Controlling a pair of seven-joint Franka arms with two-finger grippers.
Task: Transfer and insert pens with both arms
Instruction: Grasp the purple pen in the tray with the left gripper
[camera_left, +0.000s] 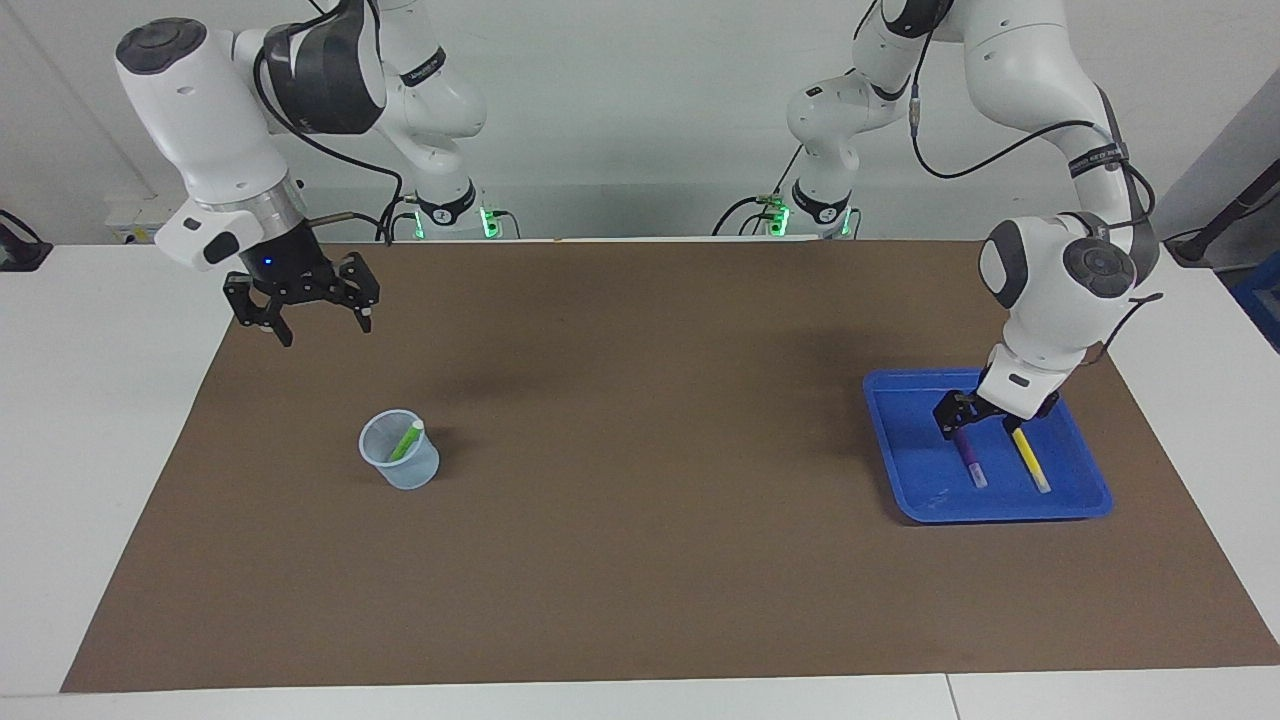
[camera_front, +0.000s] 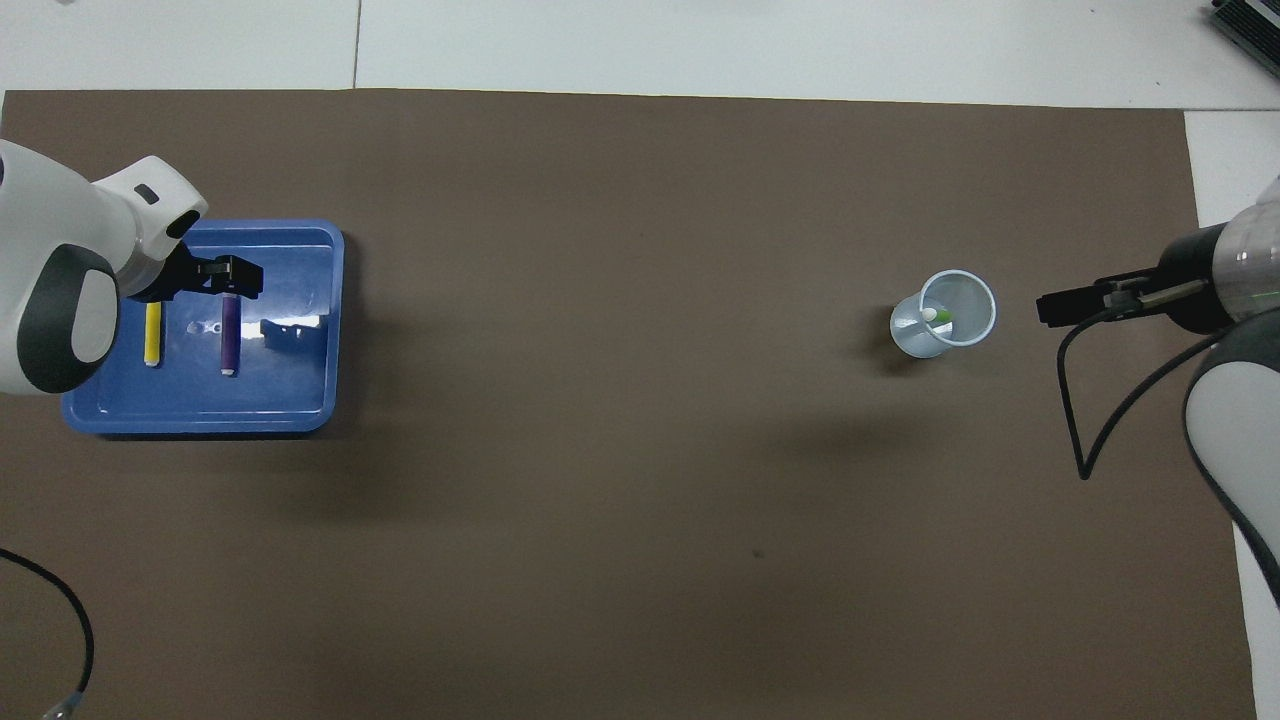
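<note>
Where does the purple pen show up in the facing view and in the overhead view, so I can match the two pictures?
Facing view: the purple pen lies in the blue tray at the picture's right, under the left gripper.
Overhead view: the same pen lies in the tray at the picture's left, beside the yellow pen.
Shared landmark: the blue tray, at the left arm's end of the table.
</note>
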